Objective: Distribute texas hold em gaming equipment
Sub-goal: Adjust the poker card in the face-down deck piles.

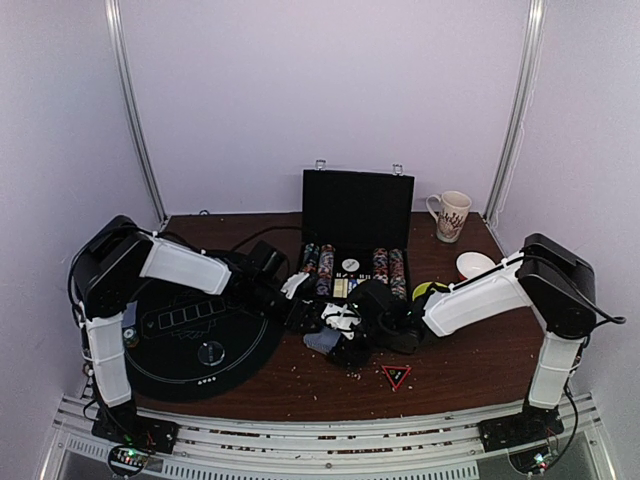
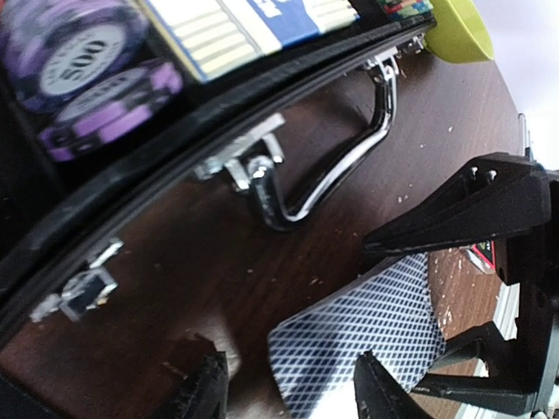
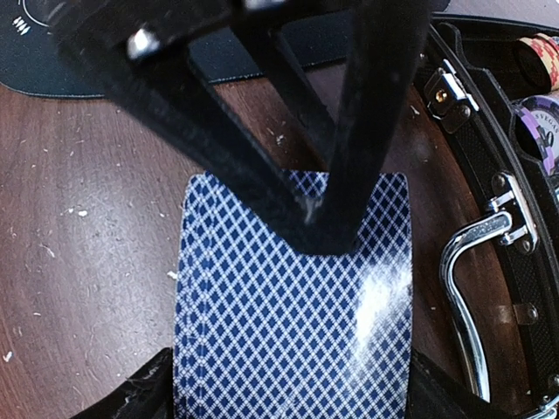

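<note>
where pale lilac walls [image 1: 300, 90] close three sides, a dark wooden counter [image 1: 470, 370] lies flecked with pale crumbs, and two metal rails [image 1: 135, 120] climb the rear corners. one black case [image 1: 357, 205] stands open at the back centre. its tray holds what look like four rows of chips [image 1: 325, 265], though the overhead view is too coarse to be sure. the left wrist view shows two purple chips [image 2: 96, 78] in it. one patterned mug [image 1: 450, 215] sits at the rear right, one round black mat [image 1: 170, 350] at the front left, one red triangle [image 1: 396, 376] near the front edge, and one yellow-green bowl [image 1: 428, 290] beside the case. one deck [image 3: 288, 332] of diamond-backed cards is held up off the wood, just in front of the case's chrome handle [image 2: 341, 166]. the right jaws stand wide astride the deck, one at each long side, holding it. the left jaws hang apart over its far end, pinching nothing. bare wood shows right of the triangle, towards the right arm [image 1: 490, 295].
</note>
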You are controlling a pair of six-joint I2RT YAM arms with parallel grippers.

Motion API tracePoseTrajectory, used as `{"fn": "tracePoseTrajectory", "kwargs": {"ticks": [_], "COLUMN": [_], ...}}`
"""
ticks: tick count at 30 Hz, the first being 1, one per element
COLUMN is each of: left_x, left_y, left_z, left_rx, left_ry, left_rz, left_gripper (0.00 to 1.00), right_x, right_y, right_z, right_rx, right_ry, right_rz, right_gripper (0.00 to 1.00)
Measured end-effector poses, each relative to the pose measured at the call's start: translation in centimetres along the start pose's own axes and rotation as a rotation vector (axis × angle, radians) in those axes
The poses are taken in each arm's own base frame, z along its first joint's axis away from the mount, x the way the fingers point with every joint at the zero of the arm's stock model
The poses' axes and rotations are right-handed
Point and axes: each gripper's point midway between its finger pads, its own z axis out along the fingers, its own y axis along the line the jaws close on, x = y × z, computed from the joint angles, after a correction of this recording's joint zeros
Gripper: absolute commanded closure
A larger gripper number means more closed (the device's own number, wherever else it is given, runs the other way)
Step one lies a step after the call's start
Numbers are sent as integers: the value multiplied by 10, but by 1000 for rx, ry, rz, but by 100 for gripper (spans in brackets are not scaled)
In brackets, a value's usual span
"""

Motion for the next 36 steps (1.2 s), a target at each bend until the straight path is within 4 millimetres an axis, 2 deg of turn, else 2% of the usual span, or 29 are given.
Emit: {"fn": "tracePoseTrajectory", "kwargs": {"ticks": [4,9,13,19,22,27,29,34,36], "left_x": [1,3,5,5,6,7,7,9,11], "left_y": [-6,-6,-4,-3,-1,4,5,7,9], "left_z": [5,9,10,10,7,3,2,-1,-2], "left_rx": [-13,-39,-58,-52,-49,-64,-70,-84,-89], "left_ry": [7,15,20,14,7,2,0,12,18], "left_rz": [18,24,23,20,11,6,13,21,20], "left_gripper": [51,73,83,84,74,67,70,89,92], "right_x": [0,0,0,0,0,0,1,1,1], "right_y": [0,-1,-1,-1,-1,-2,-3,-3,-3], "right_z": [0,0,1,1,1,0,0,0,0], "right_rx": [2,4,8,10,11,16,20,21,23], "right_ry": [-3,-4,-9,-20,-20,-20,-19,-19,-19], "right_rz": [0,1,1,0,-1,-2,-4,-6,-7], "right_gripper": [18,18,18,17,17,17,17,17,17]}}
